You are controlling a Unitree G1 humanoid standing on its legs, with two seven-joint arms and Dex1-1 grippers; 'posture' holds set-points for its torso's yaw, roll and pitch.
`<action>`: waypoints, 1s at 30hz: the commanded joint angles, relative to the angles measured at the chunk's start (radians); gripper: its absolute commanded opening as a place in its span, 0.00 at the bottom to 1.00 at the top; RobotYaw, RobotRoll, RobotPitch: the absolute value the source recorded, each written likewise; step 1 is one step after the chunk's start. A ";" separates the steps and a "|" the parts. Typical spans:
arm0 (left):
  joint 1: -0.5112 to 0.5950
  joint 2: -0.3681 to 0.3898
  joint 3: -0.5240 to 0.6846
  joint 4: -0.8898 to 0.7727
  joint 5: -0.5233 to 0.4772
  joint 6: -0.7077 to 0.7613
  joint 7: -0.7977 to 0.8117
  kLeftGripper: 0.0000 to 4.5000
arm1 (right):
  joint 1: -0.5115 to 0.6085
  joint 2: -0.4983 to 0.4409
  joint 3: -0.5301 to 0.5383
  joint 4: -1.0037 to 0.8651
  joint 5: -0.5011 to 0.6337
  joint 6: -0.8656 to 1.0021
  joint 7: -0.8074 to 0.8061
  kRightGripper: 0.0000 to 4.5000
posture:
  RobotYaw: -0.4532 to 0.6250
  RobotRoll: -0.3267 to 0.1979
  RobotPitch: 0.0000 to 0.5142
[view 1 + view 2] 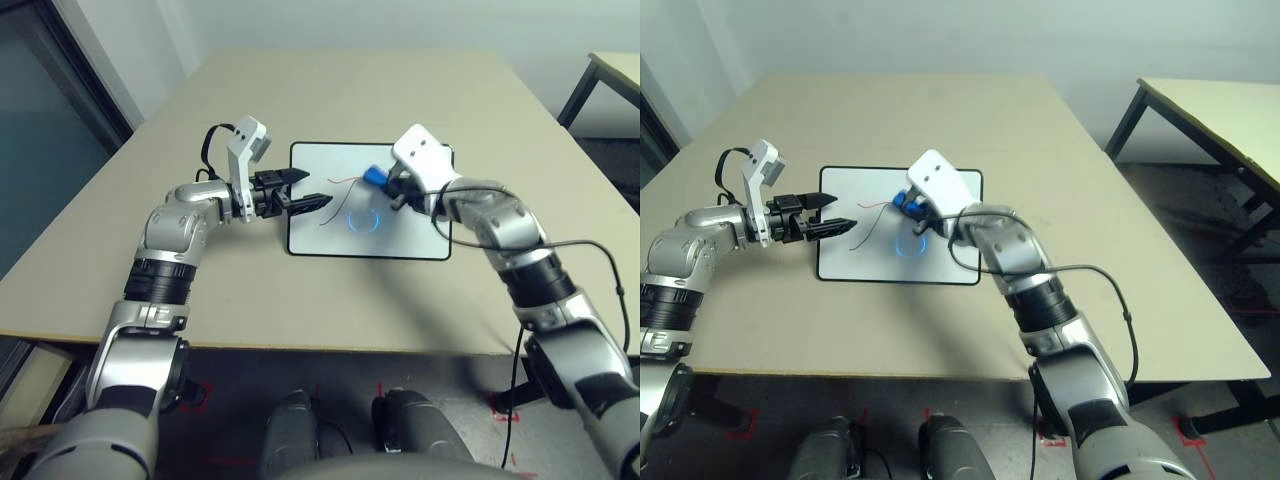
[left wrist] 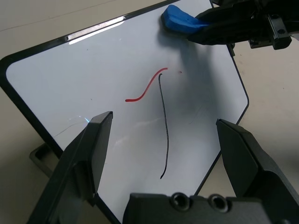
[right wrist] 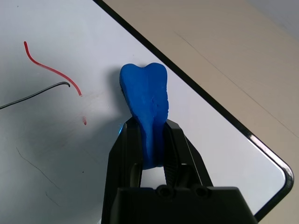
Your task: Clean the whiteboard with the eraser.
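Since the red mark (image 2: 145, 88) had to be rubbed off, we held the eraser (image 3: 145, 105) pinched end-on in our right gripper (image 3: 152, 144), its free end on or just over the board (image 1: 400, 235), toward one o'clock of centre. Those jaws were clamped tight on the blue block. Our left gripper (image 2: 163, 149) stood wide open and empty over the board's nine o'clock edge, likely to steady it.

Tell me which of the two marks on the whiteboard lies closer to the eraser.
The red curved line: its upper end stops near the eraser held in the right gripper. The black line runs away from it down the whiteboard.
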 commanded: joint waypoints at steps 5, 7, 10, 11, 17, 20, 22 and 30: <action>0.001 0.005 0.001 -0.005 -0.004 0.005 0.002 1.00 | 0.157 0.006 0.104 -0.183 0.001 0.150 0.062 0.13 | 0.31 0.62 0.11; -0.001 0.005 0.000 -0.004 -0.004 0.005 0.001 1.00 | 0.188 0.010 0.120 -0.226 0.004 0.180 0.066 0.13 | 0.31 0.62 0.11; -0.003 0.005 0.000 0.000 -0.004 0.005 0.000 1.00 | 0.183 0.010 0.111 -0.201 -0.010 0.170 0.057 0.13 | 0.31 0.62 0.11; -0.004 0.006 0.000 0.000 -0.004 0.005 -0.001 1.00 | 0.167 0.010 0.094 -0.170 -0.018 0.153 0.044 0.13 | 0.31 0.62 0.11; -0.003 0.008 0.000 -0.001 -0.004 0.006 -0.002 1.00 | 0.086 -0.003 0.026 -0.025 -0.035 0.067 -0.001 0.13 | 0.31 0.62 0.11; -0.001 0.010 0.001 -0.006 -0.005 0.010 -0.003 1.00 | 0.098 0.004 0.051 -0.047 -0.031 0.076 0.024 0.13 | 0.32 0.62 0.11; -0.001 0.011 0.001 -0.009 -0.006 0.012 -0.002 1.00 | 0.119 0.013 0.078 -0.089 -0.023 0.095 0.045 0.13 | 0.32 0.62 0.11; 0.003 0.016 0.003 -0.022 -0.008 0.023 0.000 1.00 | 0.181 0.034 0.171 -0.240 -0.007 0.190 0.107 0.13 | 0.33 0.62 0.11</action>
